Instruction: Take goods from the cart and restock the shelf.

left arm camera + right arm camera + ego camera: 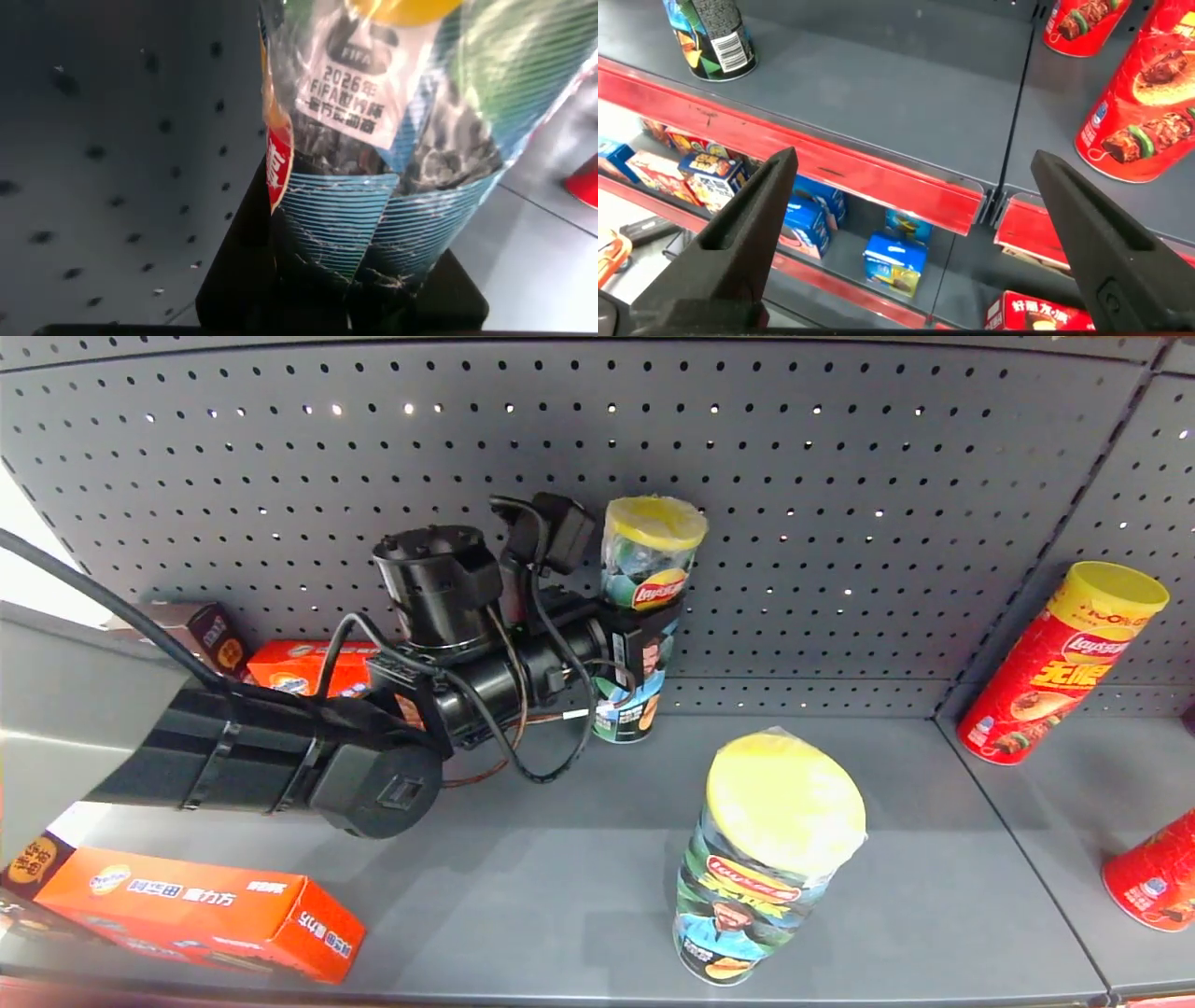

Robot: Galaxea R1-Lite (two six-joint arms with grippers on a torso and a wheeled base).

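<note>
The left pincer (644, 653) grips a tall yellow-lidded blue-green crisp can (651, 551), which could topple on the grey shelf (560, 859) if freed tilted.

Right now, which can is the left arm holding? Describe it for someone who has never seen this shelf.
On the grey shelf with the pegboard wall, look to the back. The blue-green chip can with a yellow lid there sits between the left arm's fingers; its twin stands free near the front, and the other cans are red.
</note>
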